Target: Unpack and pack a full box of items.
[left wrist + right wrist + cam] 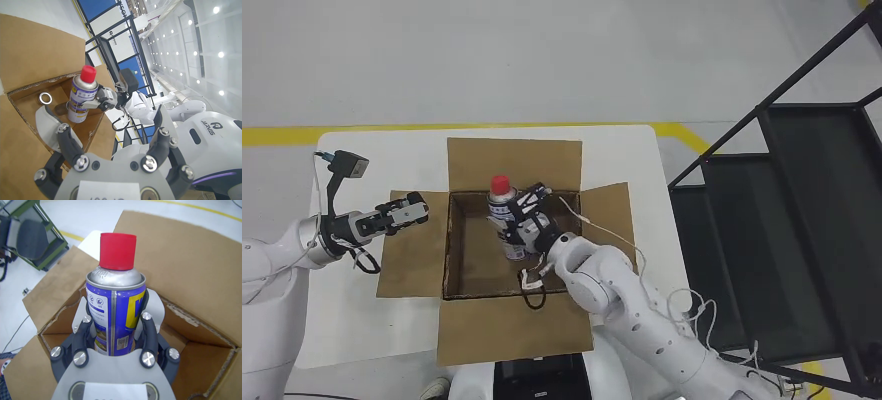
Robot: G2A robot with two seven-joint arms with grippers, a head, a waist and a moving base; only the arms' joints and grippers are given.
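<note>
Box: a brown corrugated cardboard box [514, 160] sits on the white table [362, 160] with all four flaps folded out flat; the cut edges are ragged and show the fluting.
Can: a blue and white metal spray can [115, 306] with a smooth red plastic cap and a bare silver dome. It stands upright in the far part of the box opening, with its cap above the rim and its lower end inside.
Right pincer: the right gripper [117, 306] has its curved grey fingers closed against both sides of the can's printed body, below the dome.
Left pincer: the left gripper [101, 113] is over the left flap [407, 250], well apart from the can. Its pale fingers are spread wide and hold nothing.
Inside the box: an open ring with a bright rim [45, 98] lies beside a dark cylinder [60, 109], near the can's base.
</note>
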